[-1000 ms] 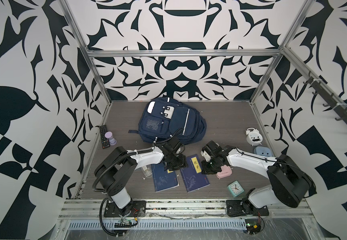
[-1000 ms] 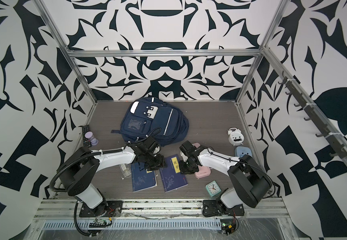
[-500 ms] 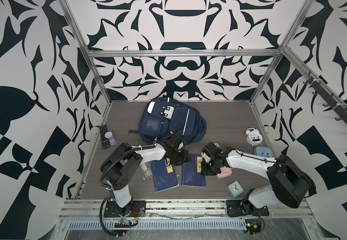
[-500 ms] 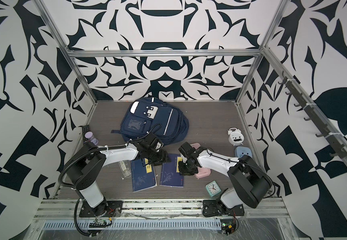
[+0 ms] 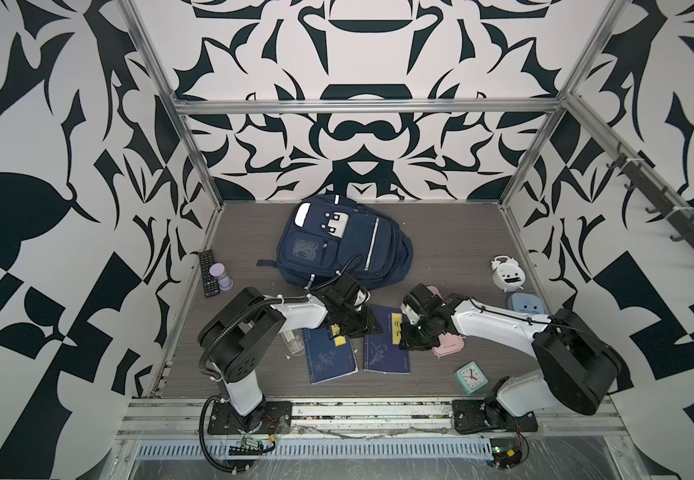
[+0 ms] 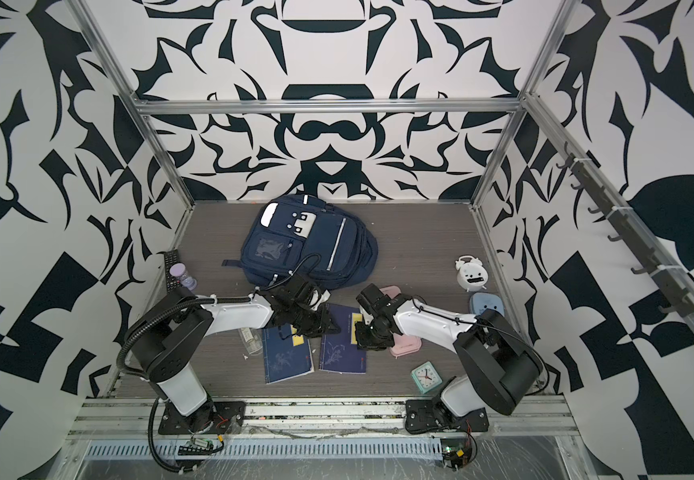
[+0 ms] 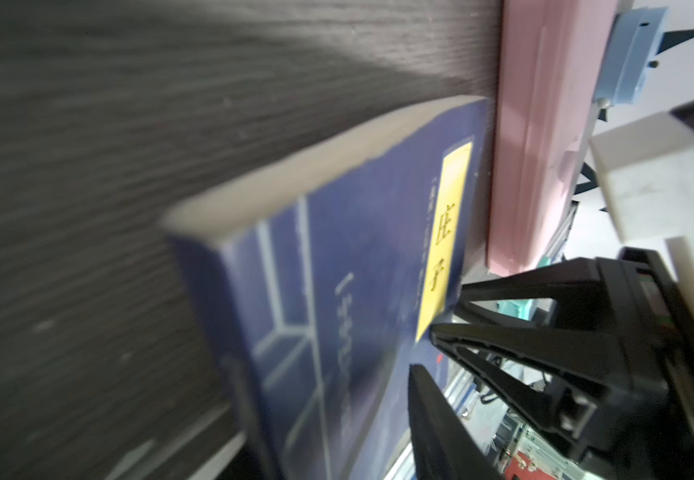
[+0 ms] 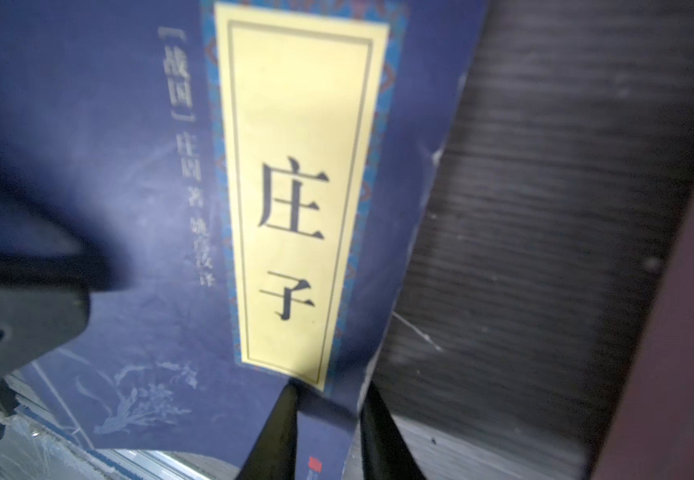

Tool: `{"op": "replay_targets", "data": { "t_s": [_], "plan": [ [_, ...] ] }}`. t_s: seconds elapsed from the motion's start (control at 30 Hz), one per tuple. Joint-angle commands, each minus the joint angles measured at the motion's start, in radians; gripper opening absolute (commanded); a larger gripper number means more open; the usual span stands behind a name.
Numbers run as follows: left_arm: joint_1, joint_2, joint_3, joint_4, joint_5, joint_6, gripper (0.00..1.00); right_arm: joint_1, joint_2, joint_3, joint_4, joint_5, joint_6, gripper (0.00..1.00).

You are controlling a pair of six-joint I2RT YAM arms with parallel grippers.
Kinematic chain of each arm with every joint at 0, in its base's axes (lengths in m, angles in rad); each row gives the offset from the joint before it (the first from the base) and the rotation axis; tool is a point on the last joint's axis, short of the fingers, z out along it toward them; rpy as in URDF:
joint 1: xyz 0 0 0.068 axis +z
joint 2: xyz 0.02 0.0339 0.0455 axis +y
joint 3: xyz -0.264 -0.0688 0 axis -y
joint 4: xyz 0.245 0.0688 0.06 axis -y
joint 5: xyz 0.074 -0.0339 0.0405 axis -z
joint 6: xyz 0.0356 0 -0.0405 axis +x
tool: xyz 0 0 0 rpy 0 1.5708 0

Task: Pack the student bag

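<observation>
Student bag [image 5: 358, 249], one: navy, lying flat with front pockets up at the middle rear of the table [image 5: 453, 232], seen in both top views [image 6: 320, 245]. Blue books with yellow title labels, two, just in front of the bag: first blue book [image 5: 328, 359] flat; second blue book [image 5: 385, 353] beside it toward the right arm's side. Left gripper [image 5: 358, 326], one, low between the bag's front edge and the books' bag-side corners; jaw state not readable. Right gripper [image 8: 328, 399], one, in front of the bag at the second blue book's long edge, jaws set narrow and clamped on that edge just below the label. Pink case [image 5: 449, 345], one, just past that book, away from the bag. Clocks, two: white alarm clock [image 5: 507, 276] well off the bag's right-arm side; teal alarm clock [image 5: 471, 376] well in front. Pale blue box [image 5: 525, 305], one, near the white clock. Remote control [image 5: 206, 272], one, and lilac hourglass [image 5: 221, 276], one, side by side off the bag's left-arm side. Clear bottle [image 5: 291, 340], one, in front of the bag, beside the first blue book.
</observation>
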Motion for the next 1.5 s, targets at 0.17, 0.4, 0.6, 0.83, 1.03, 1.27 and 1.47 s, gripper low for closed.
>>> {"op": "replay_targets", "data": {
  "t_s": [0.17, 0.4, 0.6, 0.83, 1.03, 1.27, 1.47],
  "plan": [
    [-0.011, -0.012, 0.037, 0.065, 0.114, 0.007, 0.12, 0.013, 0.027, 0.023, 0.020, 0.054, -0.051, 0.39],
    [0.033, -0.089, 0.079, 0.037, 0.148, 0.042, 0.00, -0.014, -0.117, 0.107, -0.064, 0.121, -0.101, 0.59],
    [0.115, -0.178, 0.085, -0.019, 0.187, 0.104, 0.00, -0.149, -0.253, 0.148, -0.060, 0.069, -0.123, 0.70],
    [0.222, -0.247, 0.084, -0.030, 0.282, 0.154, 0.00, -0.264, -0.263, 0.149, 0.099, -0.162, -0.077, 0.73],
    [0.280, -0.281, 0.070, 0.030, 0.372, 0.146, 0.00, -0.295, -0.245, 0.133, 0.315, -0.353, 0.021, 0.78],
    [0.313, -0.271, 0.007, 0.273, 0.494, -0.006, 0.00, -0.299, -0.177, 0.105, 0.475, -0.467, 0.096, 0.79],
    [0.313, -0.270, -0.013, 0.344, 0.528, -0.052, 0.00, -0.299, -0.136, 0.062, 0.590, -0.507, 0.140, 0.80]
  ]
}}
